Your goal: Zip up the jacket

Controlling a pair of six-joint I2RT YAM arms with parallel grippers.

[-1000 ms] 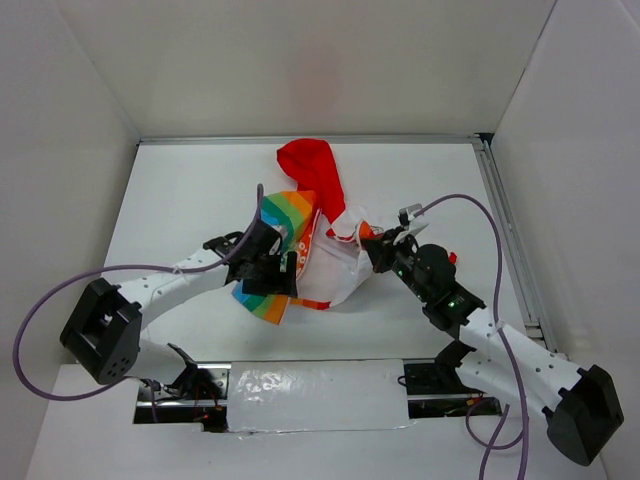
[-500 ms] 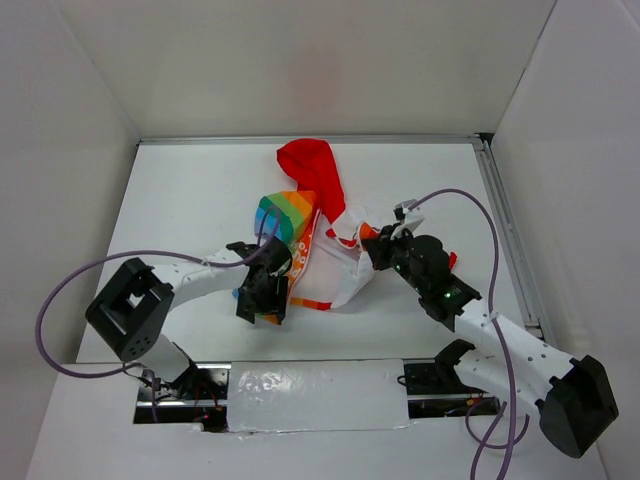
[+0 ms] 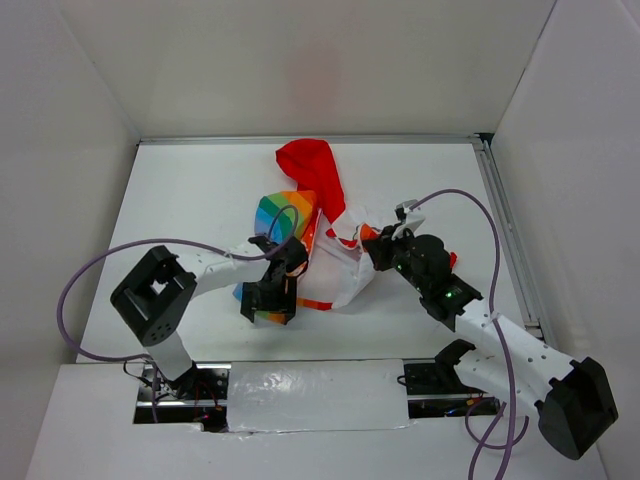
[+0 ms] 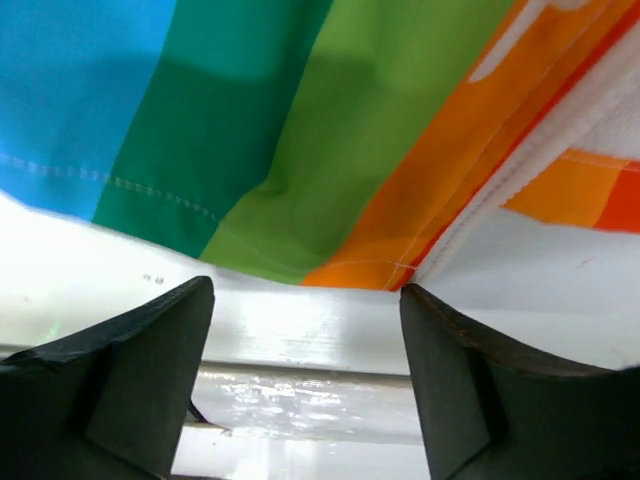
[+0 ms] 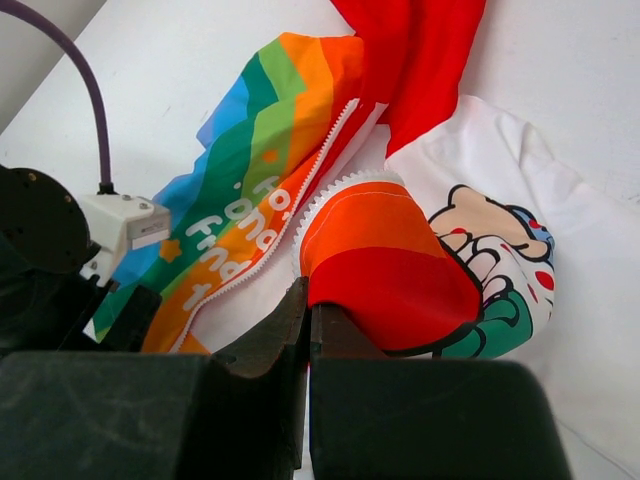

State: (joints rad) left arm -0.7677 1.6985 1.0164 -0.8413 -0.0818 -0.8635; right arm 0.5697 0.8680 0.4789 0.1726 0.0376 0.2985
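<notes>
The jacket lies crumpled mid-table, red hood at the far side and rainbow panel on the left. My left gripper is open and empty at the near hem of the rainbow panel. The white zipper teeth run just beyond its right finger. My right gripper is shut on an orange-red fold of the jacket's front edge. It holds that fold raised beside the bear print. In the right wrist view the jaws are pressed together on the fabric.
A shiny taped strip runs along the table's near edge and also shows in the left wrist view. A metal rail borders the right side. White walls close in the left, far and right sides. The left arm's purple cable arcs over the rainbow panel.
My left gripper has moved toward the near edge, from over the rainbow panel to its near hem, and the left arm has swung round. The right gripper stays shut on the fold, barely moved.
</notes>
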